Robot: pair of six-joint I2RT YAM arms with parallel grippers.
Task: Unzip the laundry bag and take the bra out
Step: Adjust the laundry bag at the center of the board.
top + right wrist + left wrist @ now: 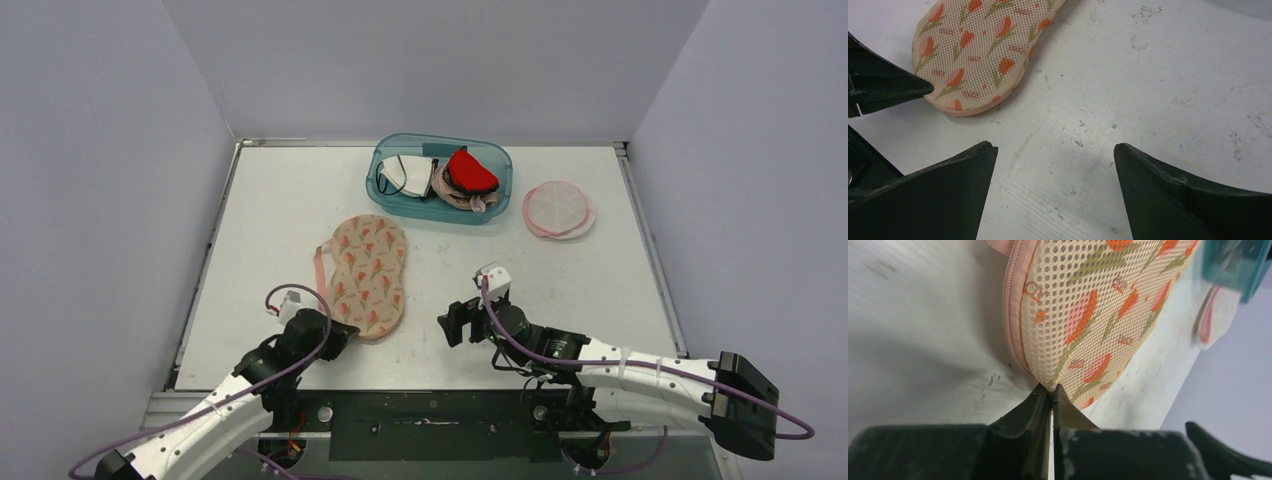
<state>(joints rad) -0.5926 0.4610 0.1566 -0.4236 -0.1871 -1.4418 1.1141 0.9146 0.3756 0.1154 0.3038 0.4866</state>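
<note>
Left wrist view: the laundry bag (1083, 315), mesh with orange flowers, is right at the fingertips. Its near tip sits between them and the rest runs away ahead of the left gripper (1050, 390).
Left gripper: clamped all the way down on that tip of the bag. Zipper tab or just the seam? I can't make that out from here.
Zipper (1013, 315): pink, climbing the bag's edge just left of the pinch, and it looks closed along the whole stretch I can see.
Bra: not visible. I take it to be inside the bag, but the mesh is too dense to tell.
Right gripper (1055, 147): jaws spread wide, holding nothing, hovering over bare table (1158, 75). The bag lies ahead and to its left, apart from it.
Risk, wrong hold: if the left pinch has only fabric, a pull will drag the whole bag along and the zipper won't budge.
Risk, no anchor: nothing pins the far end, so unless the right gripper gets a hold, the bag could slide or bunch up instead of opening.
Risk, slip: it's a thin bite at the very tip, and a sharp tug might pop it loose.
Teal bin (440, 215): well beyond both grippers at the far side. Piled in it are a white garment (405, 175), a red garment (470, 170) and some beige pieces.
Pink-rimmed round pouch (558, 209): just right of the bin, lying flat. I can't tell if anything's in it.
</note>
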